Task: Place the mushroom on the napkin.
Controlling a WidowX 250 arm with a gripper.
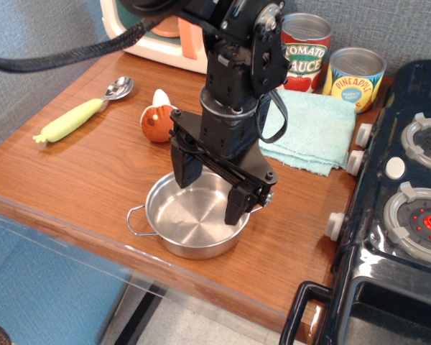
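Observation:
The mushroom (156, 119) lies on its side on the wooden table, reddish-brown spotted cap toward the front, cream stem pointing back. The teal napkin (312, 128) lies to the right, behind the arm, near the cans. My gripper (210, 189) hangs over the steel pan (192, 216), to the right of and in front of the mushroom. Its two black fingers are spread wide apart with nothing between them.
A spoon with a yellow-green handle (79, 115) lies at the left. A tomato sauce can (304, 52) and a pineapple can (355, 77) stand at the back. A toy stove (409, 208) fills the right side. The table's front edge is close below the pan.

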